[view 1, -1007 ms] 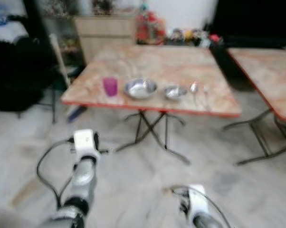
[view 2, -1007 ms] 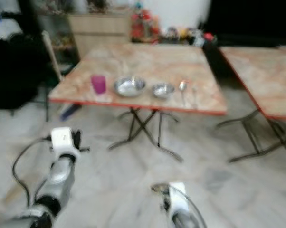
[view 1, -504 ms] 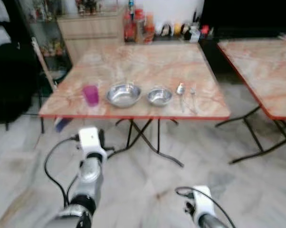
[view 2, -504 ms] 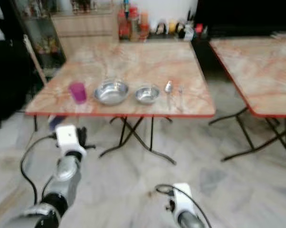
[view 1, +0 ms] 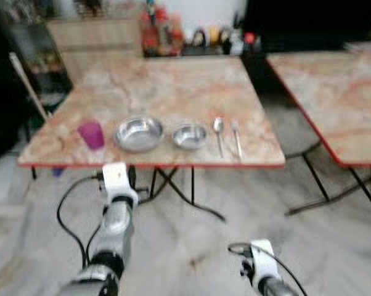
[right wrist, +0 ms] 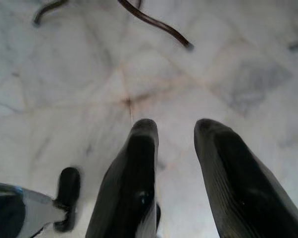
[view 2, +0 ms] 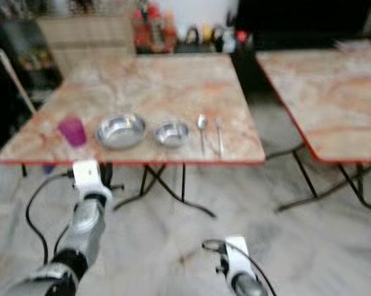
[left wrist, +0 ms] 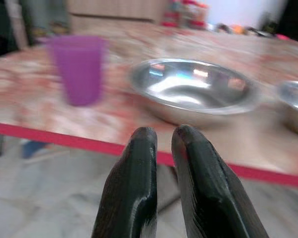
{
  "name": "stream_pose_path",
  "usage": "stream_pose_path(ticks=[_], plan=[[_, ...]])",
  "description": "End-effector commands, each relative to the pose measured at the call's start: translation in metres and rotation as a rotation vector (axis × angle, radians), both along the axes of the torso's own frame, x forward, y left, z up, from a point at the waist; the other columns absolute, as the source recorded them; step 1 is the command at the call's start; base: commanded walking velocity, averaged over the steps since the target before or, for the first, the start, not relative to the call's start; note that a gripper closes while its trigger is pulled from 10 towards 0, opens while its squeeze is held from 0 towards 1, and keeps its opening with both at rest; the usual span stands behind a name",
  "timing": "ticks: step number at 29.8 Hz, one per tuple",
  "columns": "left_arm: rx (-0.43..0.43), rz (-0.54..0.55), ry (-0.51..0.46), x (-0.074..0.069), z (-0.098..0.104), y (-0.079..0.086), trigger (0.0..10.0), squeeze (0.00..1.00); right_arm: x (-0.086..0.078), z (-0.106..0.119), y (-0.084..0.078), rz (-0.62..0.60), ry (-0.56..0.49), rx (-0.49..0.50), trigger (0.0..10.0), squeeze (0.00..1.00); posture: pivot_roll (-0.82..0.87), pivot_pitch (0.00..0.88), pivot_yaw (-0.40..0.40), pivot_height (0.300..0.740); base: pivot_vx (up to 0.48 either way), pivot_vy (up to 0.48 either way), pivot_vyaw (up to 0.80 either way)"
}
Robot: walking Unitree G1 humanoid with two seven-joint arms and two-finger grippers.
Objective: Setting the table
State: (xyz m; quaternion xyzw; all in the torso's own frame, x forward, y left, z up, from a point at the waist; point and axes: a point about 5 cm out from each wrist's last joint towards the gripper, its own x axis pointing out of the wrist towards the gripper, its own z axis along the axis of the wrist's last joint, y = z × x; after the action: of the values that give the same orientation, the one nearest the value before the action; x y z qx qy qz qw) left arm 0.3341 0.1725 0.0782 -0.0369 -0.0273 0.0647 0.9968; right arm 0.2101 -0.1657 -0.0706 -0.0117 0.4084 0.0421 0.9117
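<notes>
A marble-patterned folding table with a red edge stands ahead of me. Along its near edge lie a purple cup, a large steel bowl, a small steel bowl, a spoon and a fork, in a row from left to right. My left gripper is shut on nothing, held just short of the table edge and level with it, facing the large bowl and the cup. My right gripper hangs low and open over the floor.
A second table of the same kind stands to the right, with a gap of floor between the two. Black folding legs cross under the near table. A wooden cabinet and bottles line the back wall.
The camera has come closer to the table and the whole view has shifted. The table's things lie as before. Both arms have moved and are a little higher.
</notes>
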Motion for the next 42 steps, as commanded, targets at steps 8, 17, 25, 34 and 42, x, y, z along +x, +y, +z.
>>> stream_pose_path(ticks=[8, 17, 25, 34, 42], plan=[[-0.006, 0.040, -0.018, 0.000, 0.004, 0.010, 10.0, 0.00, 0.005, 0.002, 0.010, 0.004, -0.013, 0.032, 10.0, 0.00, 0.10, 0.000, 0.001, 0.740, 0.334, 0.000, 0.00], [-0.007, 0.043, -0.021, 0.000, 0.005, 0.012, 10.0, 0.00, 0.004, 0.002, 0.010, 0.005, -0.012, 0.031, 10.0, 0.00, 0.09, 0.000, 0.004, 0.740, 0.334, 0.000, 0.00], [-0.004, 0.063, -0.044, 0.002, 0.010, 0.017, 10.0, 0.00, 0.005, 0.002, 0.012, 0.018, -0.020, 0.029, 10.0, 0.00, 0.10, 0.000, 0.004, 0.740, 0.332, 0.000, 0.00], [-0.024, 0.113, -0.065, 0.004, 0.018, 0.024, 10.0, 0.13, 0.003, 0.001, 0.012, 0.021, -0.008, 0.031, 10.0, 0.00, 0.10, 0.000, 0.004, 0.740, 0.101, 0.000, 0.00], [-0.061, 0.109, -0.100, 0.005, 0.024, 0.026, 10.0, 1.00, 0.002, 0.001, 0.014, 0.022, -0.005, 0.034, 10.0, 0.00, 0.10, 0.000, 0.005, 0.740, 0.000, 0.000, 0.00]])
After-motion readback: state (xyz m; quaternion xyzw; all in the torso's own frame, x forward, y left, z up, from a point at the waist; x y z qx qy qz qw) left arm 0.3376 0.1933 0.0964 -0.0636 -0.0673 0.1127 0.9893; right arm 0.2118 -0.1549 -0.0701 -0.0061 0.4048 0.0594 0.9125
